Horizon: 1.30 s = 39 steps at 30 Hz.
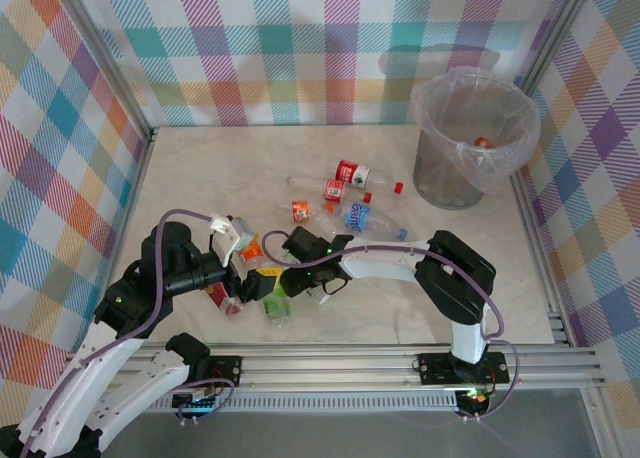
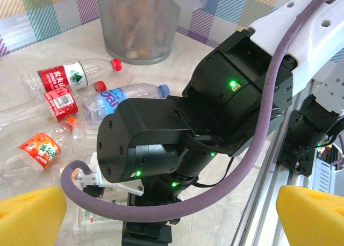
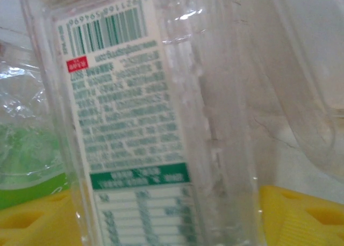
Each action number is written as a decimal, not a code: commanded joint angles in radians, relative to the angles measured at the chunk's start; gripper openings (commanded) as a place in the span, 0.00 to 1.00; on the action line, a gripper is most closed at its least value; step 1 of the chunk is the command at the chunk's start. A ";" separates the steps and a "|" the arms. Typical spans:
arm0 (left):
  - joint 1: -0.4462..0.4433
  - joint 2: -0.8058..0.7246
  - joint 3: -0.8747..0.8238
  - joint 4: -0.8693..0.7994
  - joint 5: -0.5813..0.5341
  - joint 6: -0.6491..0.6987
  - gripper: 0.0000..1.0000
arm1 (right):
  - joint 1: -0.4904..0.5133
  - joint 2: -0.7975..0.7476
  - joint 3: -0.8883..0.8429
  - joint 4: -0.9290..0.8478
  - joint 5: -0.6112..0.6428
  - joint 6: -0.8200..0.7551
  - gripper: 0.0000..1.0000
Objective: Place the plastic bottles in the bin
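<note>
Our left arm (image 1: pixel 95 378) and right arm (image 1: pixel 375 266) wear white link shells over black joint housings. Purple cables (image 2: pixel 258 144) loop alongside, green lights (image 2: pixel 233 85) glow, and the left gripper (image 2: pixel 172 216) carries yellow foam pads (image 2: pixel 32 214).

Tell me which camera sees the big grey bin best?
The top camera: the whole bin shows there, from rim to base. The left wrist camera catches just its lower wall, its top cut off.

- pale beige tabletop (image 1: pixel 220 168) with faint marbled veining
- plaid cloth walls (image 1: pixel 300 48) closing in the back and both sides (pastel checks of teal, orange, purple and yellow)
- aluminium frame posts (image 1: pixel 100 53) slanting up at the far corners
- grooved aluminium rail (image 1: pixel 340 363) running along the table's near edge
</note>
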 commanded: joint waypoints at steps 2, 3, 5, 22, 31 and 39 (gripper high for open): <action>-0.005 0.003 -0.005 0.027 0.017 0.015 1.00 | 0.003 -0.005 0.018 -0.010 0.039 0.012 0.74; -0.005 0.003 -0.006 0.027 0.017 0.015 1.00 | 0.003 -0.009 0.018 -0.011 0.052 0.010 0.73; -0.005 0.004 -0.006 0.028 0.017 0.015 1.00 | 0.004 -0.016 0.023 -0.020 0.067 -0.004 0.69; -0.001 -0.025 -0.040 0.108 -0.039 -0.046 1.00 | -0.100 -0.278 0.020 -0.055 -0.024 -0.057 0.59; 0.009 -0.109 -0.144 0.304 -0.146 -0.192 1.00 | -0.245 -0.442 0.070 -0.123 -0.082 -0.126 0.59; 0.009 -0.111 -0.191 0.438 -0.012 -0.218 1.00 | -0.360 -0.505 0.209 -0.225 -0.089 -0.221 0.60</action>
